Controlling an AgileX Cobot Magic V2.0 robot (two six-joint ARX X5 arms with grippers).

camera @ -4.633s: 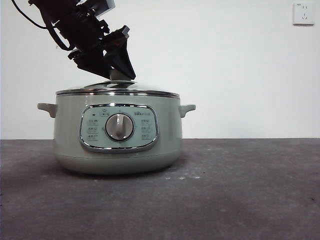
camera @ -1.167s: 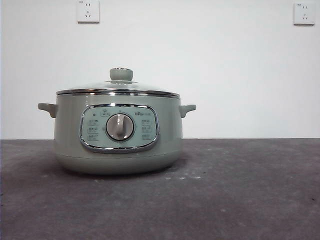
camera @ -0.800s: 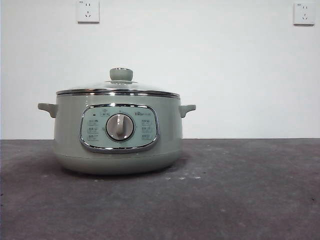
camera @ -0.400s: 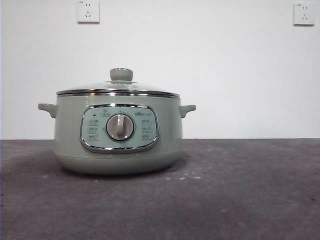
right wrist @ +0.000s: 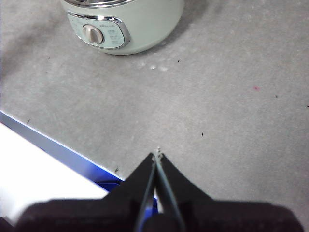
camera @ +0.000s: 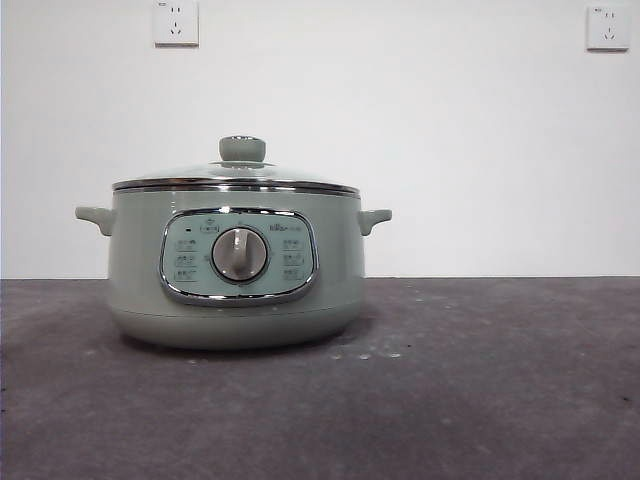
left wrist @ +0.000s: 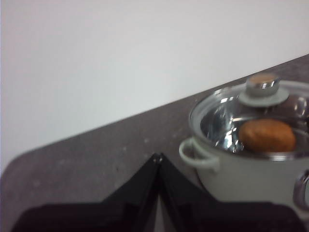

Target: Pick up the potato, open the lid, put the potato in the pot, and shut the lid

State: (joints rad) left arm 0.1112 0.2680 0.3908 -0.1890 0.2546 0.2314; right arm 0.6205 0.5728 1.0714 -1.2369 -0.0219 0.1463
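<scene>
The sage-green pot (camera: pixel 235 265) stands on the dark table, its glass lid (camera: pixel 236 178) seated on the rim with the green knob (camera: pixel 242 149) on top. Through the glass in the left wrist view, the orange-brown potato (left wrist: pixel 267 135) lies inside the pot (left wrist: pixel 241 169) under the lid (left wrist: pixel 227 104). My left gripper (left wrist: pixel 157 157) is shut and empty, off to the side of the pot and clear of its handle (left wrist: pixel 193 153). My right gripper (right wrist: pixel 157 154) is shut and empty, above the table near its front edge, well away from the pot (right wrist: pixel 125 24).
Two wall sockets (camera: pixel 176 22) (camera: pixel 607 27) sit high on the white wall. A blue strip (right wrist: pixel 63 152) runs along the table's front edge in the right wrist view. Open grey table (camera: pixel 480 380) spreads right of the pot.
5.7 s ago a gripper was at the lid's knob; it has since withdrawn out of the front view. The lid has stayed seated on the pot for the last 1.4 s.
</scene>
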